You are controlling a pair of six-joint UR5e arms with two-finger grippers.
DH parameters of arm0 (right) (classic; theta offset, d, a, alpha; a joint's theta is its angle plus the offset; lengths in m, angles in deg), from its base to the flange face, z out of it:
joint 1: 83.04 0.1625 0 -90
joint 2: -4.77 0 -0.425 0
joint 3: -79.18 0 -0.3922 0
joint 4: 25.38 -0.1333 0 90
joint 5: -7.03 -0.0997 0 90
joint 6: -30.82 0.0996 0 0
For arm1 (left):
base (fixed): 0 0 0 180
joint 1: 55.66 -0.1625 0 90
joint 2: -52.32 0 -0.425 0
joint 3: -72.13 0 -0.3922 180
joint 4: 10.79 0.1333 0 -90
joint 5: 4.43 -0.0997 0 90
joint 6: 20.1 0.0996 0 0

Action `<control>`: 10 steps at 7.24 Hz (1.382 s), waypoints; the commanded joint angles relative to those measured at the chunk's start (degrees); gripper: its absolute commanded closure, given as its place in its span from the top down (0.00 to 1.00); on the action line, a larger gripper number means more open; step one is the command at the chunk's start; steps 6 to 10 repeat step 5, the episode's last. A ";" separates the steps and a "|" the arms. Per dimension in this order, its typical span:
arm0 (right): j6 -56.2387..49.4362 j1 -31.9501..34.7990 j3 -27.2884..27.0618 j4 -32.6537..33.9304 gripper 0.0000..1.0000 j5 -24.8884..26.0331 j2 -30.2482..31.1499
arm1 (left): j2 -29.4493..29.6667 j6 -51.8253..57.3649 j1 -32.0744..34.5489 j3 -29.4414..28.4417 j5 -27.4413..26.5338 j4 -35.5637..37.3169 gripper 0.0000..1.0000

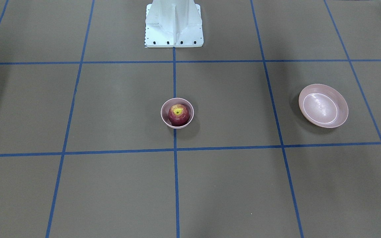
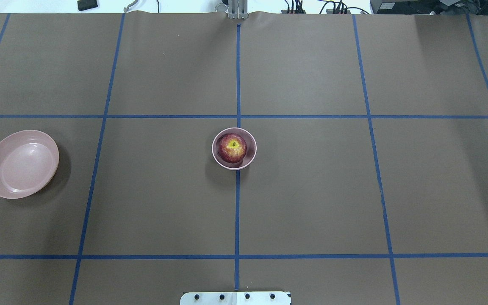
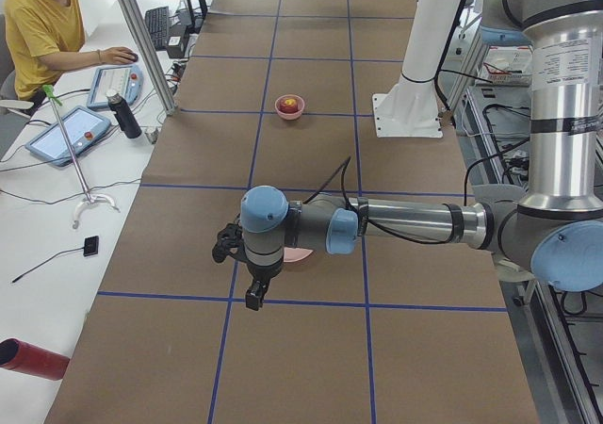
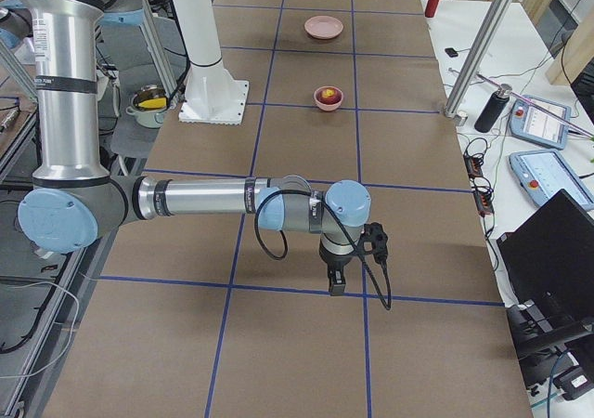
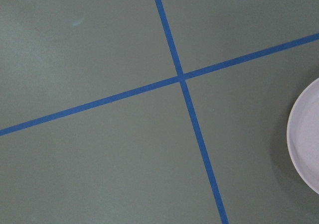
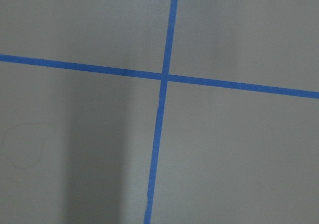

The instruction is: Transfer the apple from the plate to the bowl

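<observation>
The dark red apple (image 1: 178,114) sits stem-up inside the small deep pink bowl (image 1: 190,107) at the table's middle; both also show in the overhead view, the apple (image 2: 232,148) and the bowl (image 2: 251,153). The wide shallow pink plate (image 2: 21,164) lies empty on the robot's left side (image 1: 322,105). My left gripper (image 3: 252,297) hangs just beside the plate, which the arm partly hides (image 3: 300,254); the plate's edge (image 5: 306,139) shows in the left wrist view. My right gripper (image 4: 336,283) hangs over bare table, far from the bowl. I cannot tell whether either is open.
The white robot pedestal (image 1: 174,23) stands at the table's robot side. Blue tape lines (image 2: 237,212) divide the brown table into squares. An operator (image 3: 38,28) sits at a side desk with tablets and a dark bottle (image 3: 123,115).
</observation>
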 commanded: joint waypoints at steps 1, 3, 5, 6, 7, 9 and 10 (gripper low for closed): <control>0.00 0.00 0.00 0.00 1.00 0.00 0.03 | -0.10 0.09 -0.02 0.01 0.00 0.00 0.98; 0.00 0.00 0.00 0.00 1.00 0.00 0.03 | -0.10 0.00 -0.02 0.10 0.17 0.00 0.98; 0.00 0.00 0.00 0.00 1.00 0.00 0.03 | -0.10 0.00 -0.02 0.10 0.35 0.00 0.98; 0.00 0.00 0.00 0.00 1.00 0.00 0.03 | -0.10 0.00 -0.02 0.10 0.35 0.00 0.98; 0.00 0.00 0.00 0.00 1.00 0.00 0.03 | -0.10 0.00 -0.02 0.10 0.35 0.00 0.98; 0.00 0.00 0.00 0.00 1.00 0.00 0.03 | -0.10 0.00 -0.02 0.10 0.35 0.00 0.98; 0.00 0.00 0.00 0.00 1.00 0.00 0.03 | -0.10 0.00 -0.02 0.10 0.35 0.00 0.98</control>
